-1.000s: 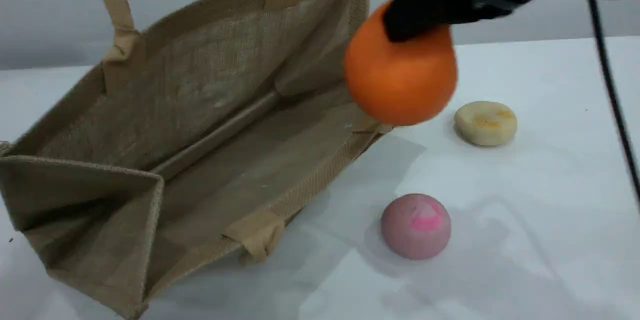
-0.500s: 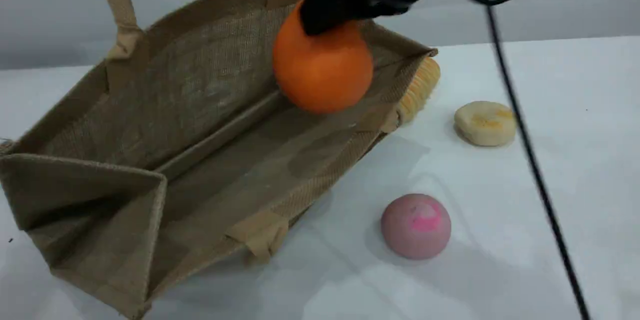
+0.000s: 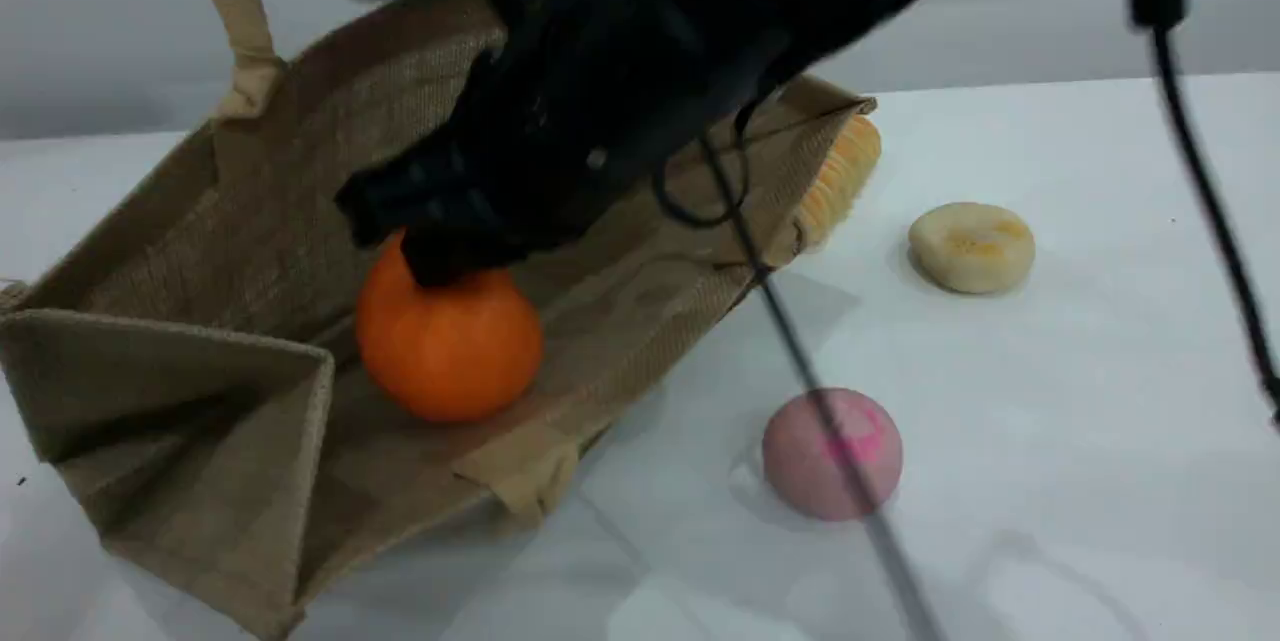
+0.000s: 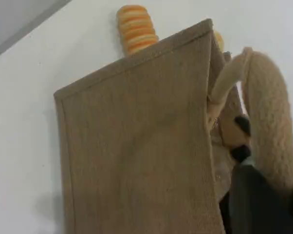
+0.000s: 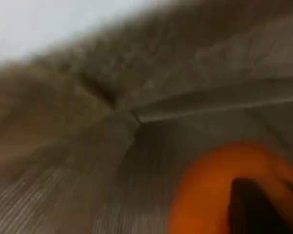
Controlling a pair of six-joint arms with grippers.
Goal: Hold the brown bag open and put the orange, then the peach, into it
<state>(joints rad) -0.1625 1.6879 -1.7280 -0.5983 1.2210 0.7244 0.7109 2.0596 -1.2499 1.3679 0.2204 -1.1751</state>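
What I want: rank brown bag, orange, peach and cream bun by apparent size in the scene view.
1. brown bag
2. orange
3. peach and cream bun: nearly alike; bun lies farther back, so unranked.

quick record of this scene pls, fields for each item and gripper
bag: lying open on the table, one handle pulled up
orange: inside the bag
peach: on the table, outside the bag
left gripper: shut on the handle
right gripper: shut on the orange's top
other: bun and striped roll on the table
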